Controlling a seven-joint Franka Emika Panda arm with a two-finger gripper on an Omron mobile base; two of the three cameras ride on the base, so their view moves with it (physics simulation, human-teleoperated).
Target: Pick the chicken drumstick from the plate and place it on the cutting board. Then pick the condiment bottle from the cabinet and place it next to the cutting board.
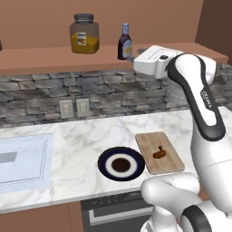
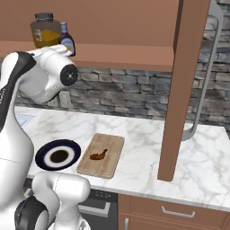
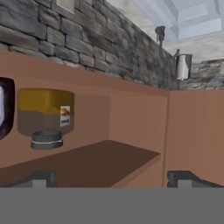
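The chicken drumstick lies on the cutting board, apart from the dark navy plate to its left on the marble counter. Up on the cabinet shelf the condiment bottle stands upright. My gripper is raised to shelf height just right of the bottle, open, with nothing between its fingers. The hand view is rolled upside down, and the bottle sits at its left edge.
A wide orange-filled glass jar stands left of the bottle. A sink is at the counter's left. A vertical wooden panel rises on the right. Stone backsplash with wall outlets lies behind.
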